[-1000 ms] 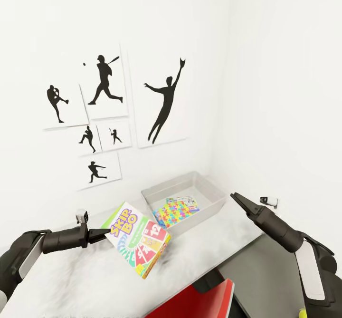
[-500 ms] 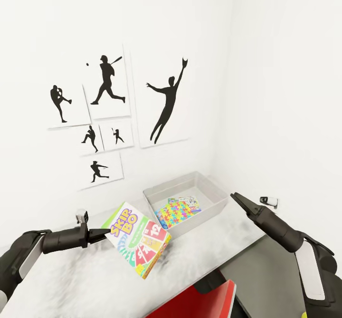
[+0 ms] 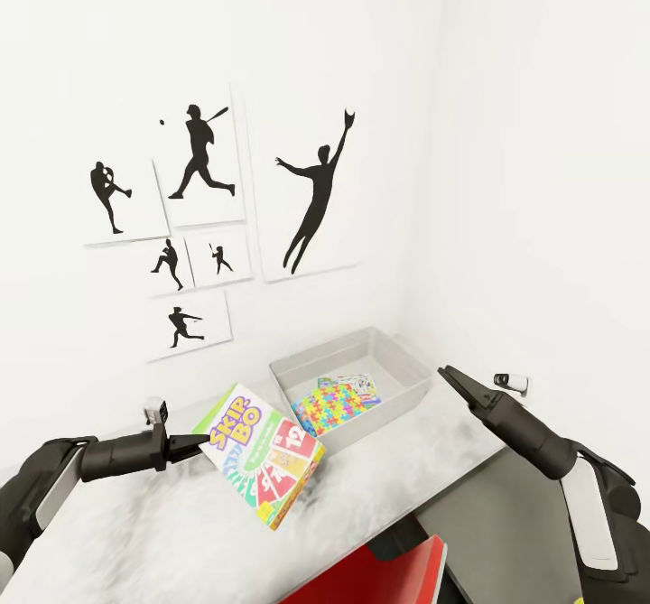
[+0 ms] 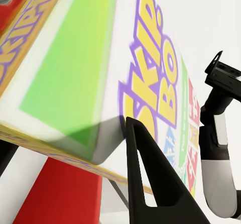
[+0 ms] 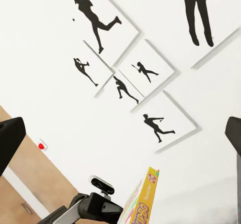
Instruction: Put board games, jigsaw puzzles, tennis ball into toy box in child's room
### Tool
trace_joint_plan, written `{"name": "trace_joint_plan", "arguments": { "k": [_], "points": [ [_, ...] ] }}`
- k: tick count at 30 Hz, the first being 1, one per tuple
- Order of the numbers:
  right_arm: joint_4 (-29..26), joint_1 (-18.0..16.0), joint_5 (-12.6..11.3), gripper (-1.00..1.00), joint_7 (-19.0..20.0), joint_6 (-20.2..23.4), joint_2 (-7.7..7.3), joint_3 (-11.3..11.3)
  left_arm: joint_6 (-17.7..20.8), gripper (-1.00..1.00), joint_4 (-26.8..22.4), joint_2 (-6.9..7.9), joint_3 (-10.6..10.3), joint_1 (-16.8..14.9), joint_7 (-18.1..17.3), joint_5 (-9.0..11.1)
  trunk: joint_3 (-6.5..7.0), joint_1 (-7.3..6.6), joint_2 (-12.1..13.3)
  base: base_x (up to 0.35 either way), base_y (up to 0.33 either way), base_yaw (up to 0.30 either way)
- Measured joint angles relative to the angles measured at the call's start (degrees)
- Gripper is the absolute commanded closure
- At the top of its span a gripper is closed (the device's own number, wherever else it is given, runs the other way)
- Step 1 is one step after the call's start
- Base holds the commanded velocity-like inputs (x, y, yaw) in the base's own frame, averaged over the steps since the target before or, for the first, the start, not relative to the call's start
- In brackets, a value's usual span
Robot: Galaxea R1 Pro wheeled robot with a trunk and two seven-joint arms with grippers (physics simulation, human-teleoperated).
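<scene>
— Green-edged board game [image 3: 263, 464] is what I'm carrying: my left gripper [image 3: 197, 444] is pinching it by one corner, and it hangs tilted just ahead of the fingers, above the white table [image 3: 162, 532]. In the left wrist view one finger [image 4: 150, 174] lies across the printed lid.

— What has changed in the last second?

— Very little. The game sits in the same grip at the same tilt, and both arms have kept their pose. The wall pictures [image 3: 203, 166] and the toy box [image 3: 397, 360] slid a touch to one side and back again, so I read that as my head or base swaying, not the things moving.

— So no progress on the carry?

— None that I can see; it looks like a pause before the transfer. The toy box stands beyond the game, further out from my left gripper, with a jigsaw puzzle [image 3: 330, 404] and a small box already lying in it.

— And your other arm?

— My right gripper [image 3: 449, 376] is empty and raised beside the toy box's near end. From the right wrist view its fingers stand spread wide.
</scene>
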Motion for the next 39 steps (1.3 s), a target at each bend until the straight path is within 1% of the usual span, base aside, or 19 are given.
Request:
{"name": "trace_joint_plan", "arguments": {
  "k": [26, 31, 33, 36, 39],
  "points": [
    [0.0, 0.0, -0.05, -1.0, -0.02, -0.06, 0.06, 0.0, 0.01, 1.0, 0.0, -0.06, 0.02, 0.0, -0.03, 0.16, 0.0, 0.0, 0.0, 0.0, 0.0, 0.0],
    [0.49, 0.0, -0.08, -1.0, 0.02, -0.02, -0.06, -0.06, 0.28, 1.0, 0.0, -0.2, 0.29, -0.07, 0.02, 0.39, 0.0, 0.0, 0.0, 0.0, 0.0, 0.0],
    [0.86, 0.0, -0.11, -1.0, 0.04, -0.01, -0.09, -0.09, 0.69, 1.0, -0.16, -0.31, 0.7, -0.25, -0.02, 0.62, 0.0, 0.0, 0.0, 0.0, 0.0, 0.0],
    [1.24, 0.0, -0.14, -1.0, 0.02, 0.0, -0.17, -0.15, 1.47, 1.0, -1.01, -0.54, 1.33, -1.21, -0.06, 0.89, 0.0, 0.0, 0.0, 0.0, 0.0, 0.0],
    [1.41, 0.0, -0.14, -1.0, -0.01, 0.0, -0.19, -0.22, 1.98, 1.0, -1.51, -1.27, 1.59, -3.56, -0.01, 1.1, 0.01, 0.0, 0.01, 0.0, 0.0, 0.0]
  ]
}}
